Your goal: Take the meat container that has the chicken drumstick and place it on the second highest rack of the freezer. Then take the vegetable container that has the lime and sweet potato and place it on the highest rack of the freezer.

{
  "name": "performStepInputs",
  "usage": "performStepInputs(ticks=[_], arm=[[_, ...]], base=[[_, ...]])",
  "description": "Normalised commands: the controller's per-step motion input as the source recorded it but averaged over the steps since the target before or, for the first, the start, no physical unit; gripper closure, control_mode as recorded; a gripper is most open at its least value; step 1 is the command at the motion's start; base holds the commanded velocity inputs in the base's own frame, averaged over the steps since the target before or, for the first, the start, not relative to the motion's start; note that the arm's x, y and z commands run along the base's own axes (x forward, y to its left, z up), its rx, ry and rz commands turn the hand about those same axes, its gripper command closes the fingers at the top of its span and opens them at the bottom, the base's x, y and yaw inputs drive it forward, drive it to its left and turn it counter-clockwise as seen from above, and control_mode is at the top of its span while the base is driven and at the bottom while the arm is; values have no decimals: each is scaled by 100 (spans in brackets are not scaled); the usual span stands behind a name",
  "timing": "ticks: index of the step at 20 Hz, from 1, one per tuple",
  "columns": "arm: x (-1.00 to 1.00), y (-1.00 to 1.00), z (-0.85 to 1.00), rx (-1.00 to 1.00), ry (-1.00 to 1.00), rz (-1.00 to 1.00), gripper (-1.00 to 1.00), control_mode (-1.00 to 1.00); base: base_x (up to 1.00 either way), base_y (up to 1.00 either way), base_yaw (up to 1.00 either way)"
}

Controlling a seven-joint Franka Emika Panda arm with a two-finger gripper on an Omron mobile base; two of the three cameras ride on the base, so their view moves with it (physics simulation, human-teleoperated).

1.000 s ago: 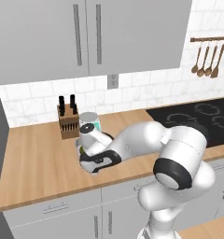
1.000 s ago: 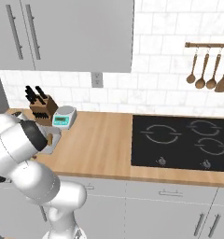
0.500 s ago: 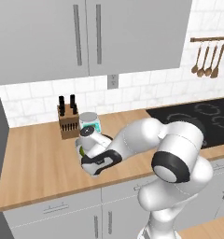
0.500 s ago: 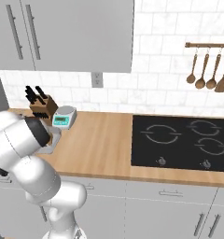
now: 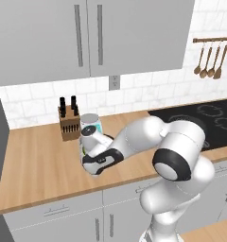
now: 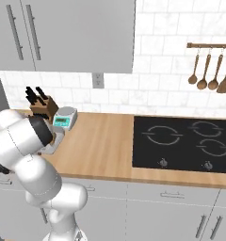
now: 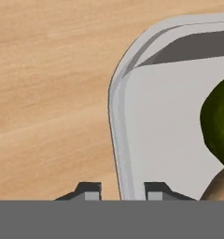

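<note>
Pincer (image 7: 121,190) is open astride grey tray's (image 7: 117,116) rim beside lime (image 7: 220,126).

The glossy white, rounded plastic robot arm (image 5: 148,137) has bulbous link shells joined by dark grey ring joints, a black band around its wrist, and an end effector (image 7: 117,190) with two small dark grey, square-tipped fingers.

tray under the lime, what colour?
Light grey tray, paler at the rim; the lime in it is dark green. The hand view shows it best.
</note>
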Motion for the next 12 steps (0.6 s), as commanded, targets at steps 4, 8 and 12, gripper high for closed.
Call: performStepInputs(ticks=[4, 8, 12], arm=[[3, 0, 0, 0, 0, 0, 100, -100], [-10, -10, 26, 0, 0, 0, 100, -100], [-27, -30, 53, -2, 0, -4, 100, -100]], base=[[0, 0, 0], [0, 0, 0], [0, 0, 0]])
